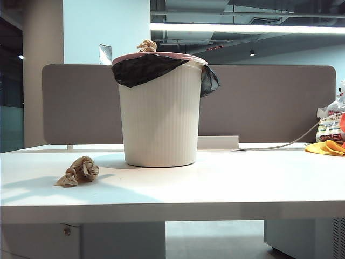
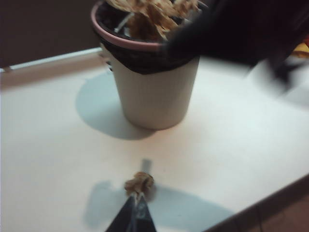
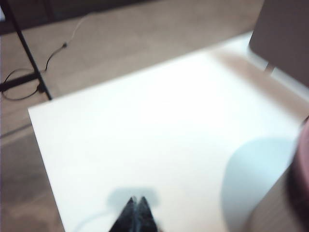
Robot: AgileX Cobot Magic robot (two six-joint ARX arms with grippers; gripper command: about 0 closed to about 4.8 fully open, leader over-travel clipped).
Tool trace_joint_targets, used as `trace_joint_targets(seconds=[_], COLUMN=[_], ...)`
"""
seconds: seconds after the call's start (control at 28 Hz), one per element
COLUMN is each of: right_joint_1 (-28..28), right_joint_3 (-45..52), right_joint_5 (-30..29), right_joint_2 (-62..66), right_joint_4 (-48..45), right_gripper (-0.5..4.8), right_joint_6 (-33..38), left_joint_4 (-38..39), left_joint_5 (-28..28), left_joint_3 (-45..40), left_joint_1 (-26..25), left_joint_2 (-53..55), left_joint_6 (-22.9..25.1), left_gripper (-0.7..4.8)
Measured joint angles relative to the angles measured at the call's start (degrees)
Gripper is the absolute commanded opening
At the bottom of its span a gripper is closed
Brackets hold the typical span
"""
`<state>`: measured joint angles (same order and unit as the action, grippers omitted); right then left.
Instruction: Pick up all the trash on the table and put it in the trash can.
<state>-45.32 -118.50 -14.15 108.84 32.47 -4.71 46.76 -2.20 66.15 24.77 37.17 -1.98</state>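
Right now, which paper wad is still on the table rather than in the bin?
The wad lying on the table left of the trash can, just beyond the left claw. The other visible wad pokes above the can's rim.

You have the trash can [image 1: 160, 116] standing upright near the middle of the white table [image 1: 226, 189], its black bag liner [image 1: 141, 68] folded out over the pink rim. One brown paper wad [image 1: 146, 46] pokes up above that rim at the back. Another wad [image 1: 80, 171] lies on the table to the left of the can, well apart from it, near the front edge. Behind runs a grey-brown partition panel [image 1: 269, 102]. At the far right edge you can see an orange cloth [image 1: 326, 148] and a printed plastic bag [image 1: 330, 127]. Neither gripper shows here.
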Motion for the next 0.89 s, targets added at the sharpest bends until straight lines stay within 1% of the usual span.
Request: trace_joint_targets(seconds=[0.11, 0.18, 0.29, 0.36, 0.39, 0.43, 0.46, 0.5, 0.54, 0.61, 0.64, 0.68, 0.89], right_joint_1=[0.3, 0.2, -0.3, -0.7, -0.8, -1.0, -1.2, -1.4, -1.5, -1.8, -2.1, -2.3, -2.4], right_joint_3=[9.0, 12.9, 16.2, 17.3, 17.3, 17.3, 17.3, 17.4, 17.4, 17.4, 17.3, 17.2, 17.3], right_joint_5=[0.0, 0.1, 0.0, -0.6, -0.9, -0.9, -0.9, -0.9, -0.9, -0.9, -0.6, -0.2, 3.8], right_joint_2=[0.5, 0.8, 3.0, 5.3, 6.6, 8.2, 9.7, 10.6, 11.6, 12.6, 13.0, 13.5, 17.6], right_joint_4=[-6.4, -8.2, -9.2, -9.2, -9.1, -9.1, -9.0, -9.0, -9.0, -9.0, -9.2, -9.6, -11.1], right_gripper=[-0.06, -0.06, -0.06, 0.02, 0.42, 1.00, 1.75, 2.66, 3.28, 4.23, 4.47, 4.51, 4.52], right_joint_6=[2.7, 3.2, 3.4, 3.2, 3.2, 3.1, 2.6, 2.2, 1.9, 1.7, 1.6, 1.4, -1.9], left_joint_4=[-0.1, 0.3, 2.4, 4.2, 4.7, 5.3, 5.5, 5.6, 5.5, 5.5, 5.6, 5.6, 5.6], left_joint_5=[-1.3, -1.2, 0.1, 0.0, -0.2, -0.4, -0.4, -0.4, -0.3, -0.2, -0.2, -0.2, -0.1], left_joint_3=[0.0, 0.0, 0.0, -1.0, -1.6, -2.1, -2.5, -2.9, -3.3, -4.0, -4.4, -4.7, -6.6], left_joint_1=[0.0, 0.0, 0.0, 0.0, 0.0, 0.0, 0.0, 0.0, 0.0, 0.0, 0.0, 0.0, 0.0], left_joint_2=[-1.9, -2.5, -2.1, -1.6, -1.6, -1.6, -1.6, -1.6, -1.6, -1.7, -1.6, -1.6, -1.3], left_joint_6=[0.2, 0.2, 0.2, 0.2, 0.2, 0.2, 0.2, 0.2, 0.1, 0.0, -0.1, -0.1, -0.2], left_gripper=[-0.06, -0.06, -0.06, -0.05, -0.05, -0.05, -0.06, -0.06, -0.06, -0.06, -0.05, -0.05, -0.06])
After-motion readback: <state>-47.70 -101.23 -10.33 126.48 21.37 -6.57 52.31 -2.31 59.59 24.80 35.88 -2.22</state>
